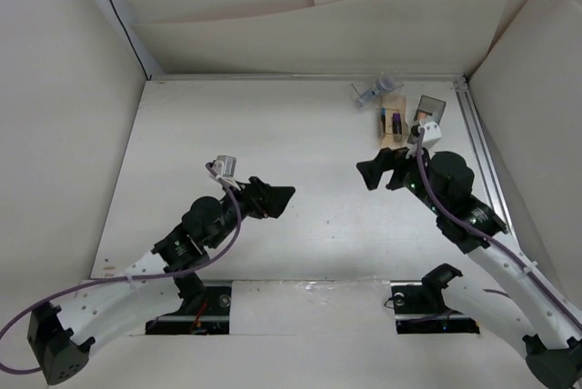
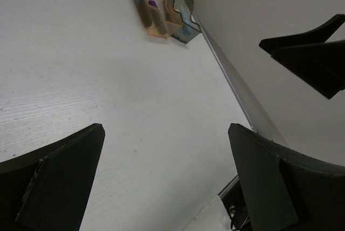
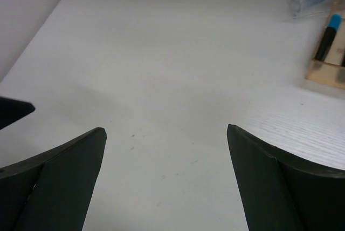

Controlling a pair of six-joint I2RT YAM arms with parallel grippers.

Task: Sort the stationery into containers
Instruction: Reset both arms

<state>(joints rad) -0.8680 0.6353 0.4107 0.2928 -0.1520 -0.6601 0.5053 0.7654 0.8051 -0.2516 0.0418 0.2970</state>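
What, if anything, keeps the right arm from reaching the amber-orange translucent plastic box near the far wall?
Probably nothing, so yes: the right gripper hangs open just short of the amber-orange box, with bare table between, but angled aside.

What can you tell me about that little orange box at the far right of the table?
The orange box is a small, open-topped container of see-through amber plastic. It stands upright on the white table near the far right corner. Inside are a blue-tipped marker and a purple-tipped marker, both dark-bodied. A smoky grey box sits close on its right and a clear box just behind it; whether either touches it is unclear.
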